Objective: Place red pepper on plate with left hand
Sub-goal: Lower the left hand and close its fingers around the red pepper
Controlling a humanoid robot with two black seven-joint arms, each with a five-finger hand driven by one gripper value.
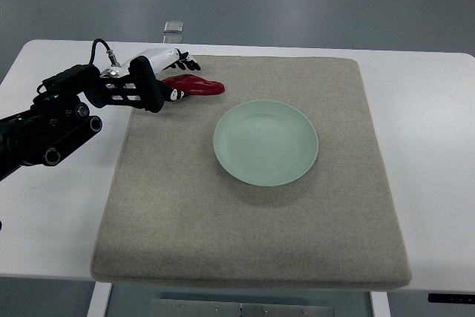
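A red pepper (199, 86) lies on the beige mat (252, 213), near its far left corner. To the pepper's right, a pale green plate (266, 142) sits on the mat with nothing on it. My left hand (180, 77) comes in from the left edge and is at the pepper's left end. Its fingers (187, 59) are just beyond the pepper and its thumb (176, 95) is on the near side. The hand is open around that end, with a small gap still showing. The right arm is out of view.
The mat covers most of a white table (434, 183). My black left forearm (52, 128) lies over the table's left part. A small metal bracket (173, 29) sits at the table's far edge. Grey floor shows beyond it.
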